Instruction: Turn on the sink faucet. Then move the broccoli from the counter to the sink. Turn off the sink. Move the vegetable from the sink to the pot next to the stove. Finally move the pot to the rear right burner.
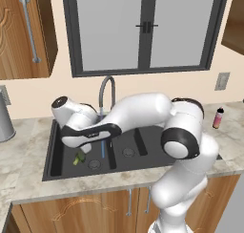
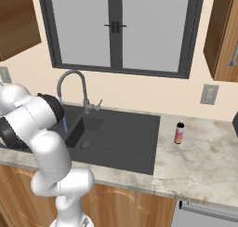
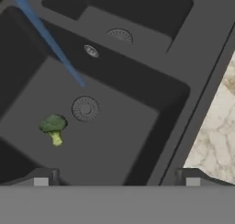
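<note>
left base view: I see broccoli on the sink floor, water falling from the faucet; next I judge the lever wants a clean nudge shut.
right base view: lever sits beside the spout base, stream running.
hand view: gripper fingers apart, holding nothing; broccoli lies apart from them, beside the drain.

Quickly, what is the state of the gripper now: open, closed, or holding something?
Gripper: open, holding nothing; the broccoli lies free on the sink floor.
</note>
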